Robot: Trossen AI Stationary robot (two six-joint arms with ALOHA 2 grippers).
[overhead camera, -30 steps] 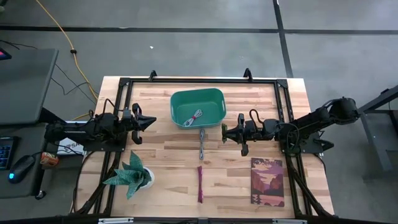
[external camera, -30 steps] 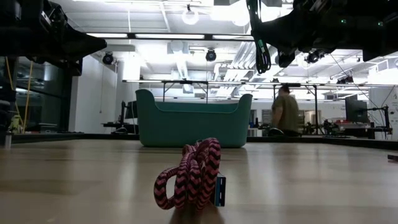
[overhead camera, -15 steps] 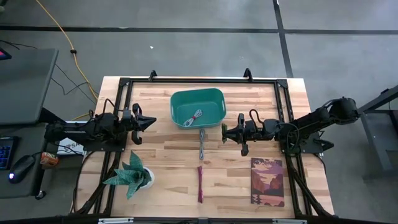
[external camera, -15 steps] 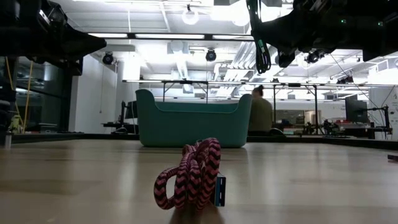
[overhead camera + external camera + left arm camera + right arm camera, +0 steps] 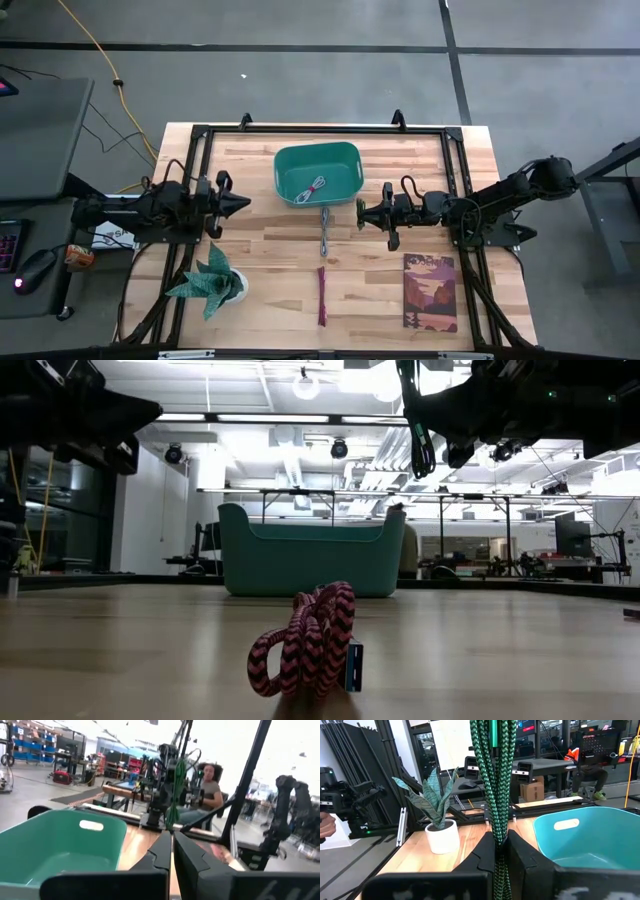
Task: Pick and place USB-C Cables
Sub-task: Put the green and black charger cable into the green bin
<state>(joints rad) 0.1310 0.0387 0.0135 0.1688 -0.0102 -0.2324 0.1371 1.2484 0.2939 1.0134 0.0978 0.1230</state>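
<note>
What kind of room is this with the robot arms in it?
It looks like a big robot workshop or lab. There is a wooden table with a black frame holding the arms, bright lights on a high ceiling, and more workbenches and shelves with gear behind.

Light wooden plank table (image 5: 270, 270) carrying a teal plastic bin (image 5: 317, 173). Just in front of the bin, a grey cable bundle (image 5: 324, 232); nearer still, a maroon braided cable bundle (image 5: 322, 295), flanked by a potted green plant (image 5: 210, 279) and a purple-covered book (image 5: 430, 292).
</note>
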